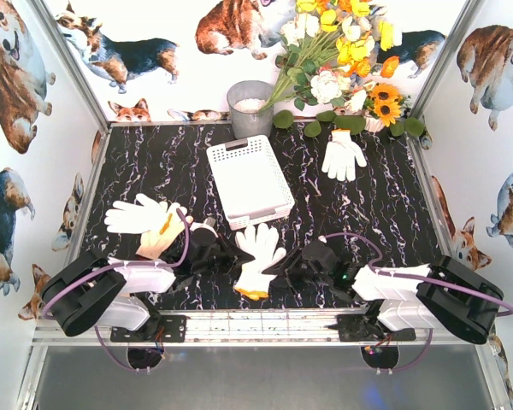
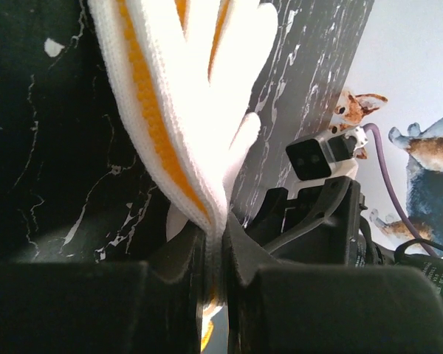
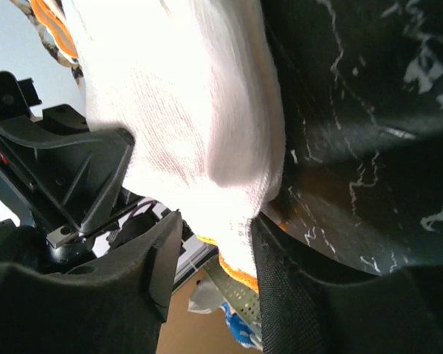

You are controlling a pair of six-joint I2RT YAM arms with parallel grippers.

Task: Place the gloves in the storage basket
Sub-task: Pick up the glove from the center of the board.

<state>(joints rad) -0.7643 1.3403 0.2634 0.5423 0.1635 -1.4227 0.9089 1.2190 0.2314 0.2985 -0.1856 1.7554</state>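
A white glove (image 1: 260, 248) with an orange cuff lies on the black marble table (image 1: 368, 213), just in front of the white storage basket (image 1: 250, 179). My left gripper (image 1: 236, 256) is shut on this glove's left edge; the left wrist view shows the fold of the glove (image 2: 177, 96) pinched between the jaws of the left gripper (image 2: 215, 237). My right gripper (image 1: 279, 266) is at the glove's right side, near the cuff. In the right wrist view the right gripper (image 3: 215, 240) is shut on the glove (image 3: 184, 110), with the fabric pinched between its jaws. The basket holds nothing.
Two more gloves lie at the left, a white one (image 1: 137, 213) partly over a yellow-palmed one (image 1: 162, 241). Another white glove (image 1: 343, 155) lies at the back right. A grey bucket (image 1: 250, 107) and a bunch of flowers (image 1: 342, 60) stand at the back wall.
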